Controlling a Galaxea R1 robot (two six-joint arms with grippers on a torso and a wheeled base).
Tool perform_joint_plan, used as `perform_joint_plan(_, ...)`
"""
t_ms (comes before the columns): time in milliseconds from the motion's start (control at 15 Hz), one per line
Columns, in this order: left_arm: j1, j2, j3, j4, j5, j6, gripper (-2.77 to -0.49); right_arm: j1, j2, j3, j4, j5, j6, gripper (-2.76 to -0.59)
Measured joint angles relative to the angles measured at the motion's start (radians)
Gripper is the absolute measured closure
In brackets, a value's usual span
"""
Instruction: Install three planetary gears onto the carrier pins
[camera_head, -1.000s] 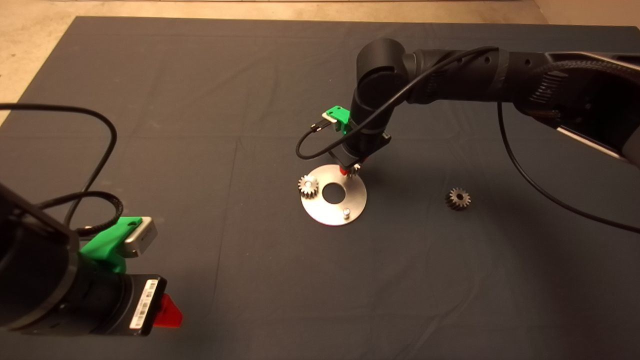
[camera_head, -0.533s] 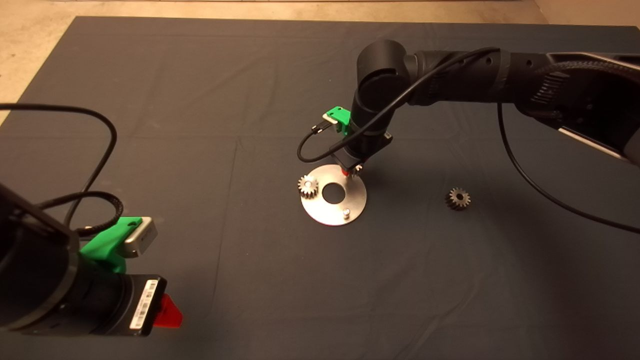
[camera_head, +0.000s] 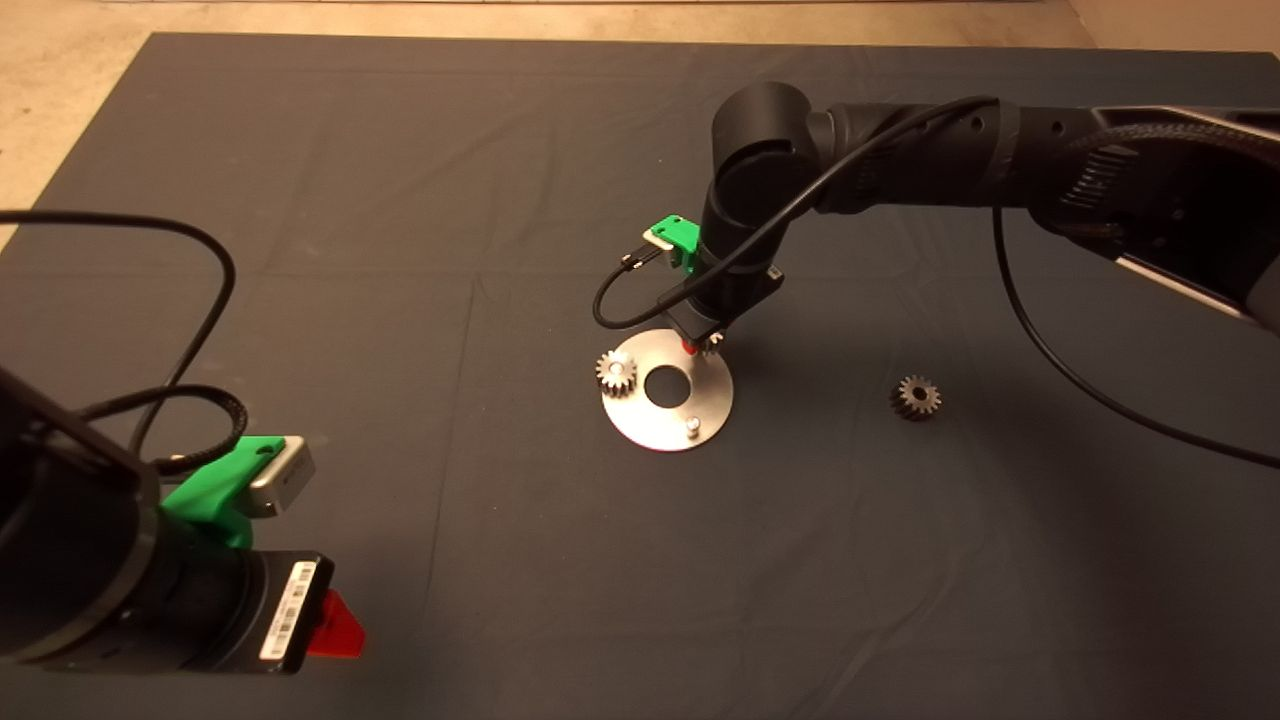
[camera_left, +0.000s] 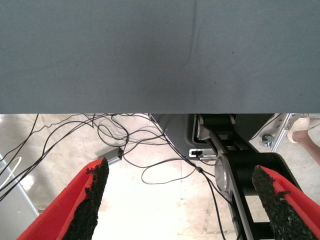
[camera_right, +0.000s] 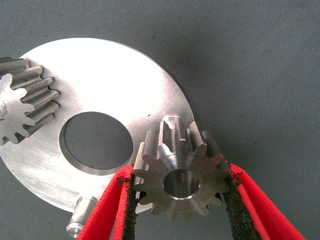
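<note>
Centre frame, right gripper (camera_right: 179, 192) clamps 1 gear (camera_right: 179, 179) by its teeth over the disc (camera_head: 668, 420) – small, stiff, likely slippery. Left gripper (camera_left: 185, 200) parked lower left, fingers apart.

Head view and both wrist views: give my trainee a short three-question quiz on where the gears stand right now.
1. True or false: the right gripper is shut on a small silver-grey toothed metal gear over the flat round shiny metal disc.
2. How many gears already sit on the disc's short silver upright pins?
3. Where is the remaining loose gear? A) on the dark mat beside the disc B) in the left gripper

Key:
1. True.
2. One, the seated gear; the near bare pin is empty.
3. A; the left gripper is open and parked.
</note>
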Motion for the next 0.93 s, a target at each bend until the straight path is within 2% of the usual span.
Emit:
perform_joint_plan(400, 0.0, 0.0, 0.0, 0.0, 0.0, 0.0, -2.04, 0.002, 0.013, -0.031, 0.002, -0.001, 0.0, -1.04)
perform_joint_plan(467, 0.0, 0.0, 0.0, 0.0, 0.0, 0.0, -2.04, 0.0, 0.014, -0.04, 0.002, 0.007, 0.0, -1.04)
perform_joint_plan(667, 0.0, 0.0, 0.0, 0.0, 0.0, 0.0, -2.04, -0.001, 0.013, -0.043, 0.002, 0.012, 0.0, -1.04)
perform_joint_plan(933, 0.003, 0.0, 0.0, 0.0, 0.0, 0.0, -2.04, -0.001, 0.013, -0.043, 0.002, 0.012, 0.0, -1.05)
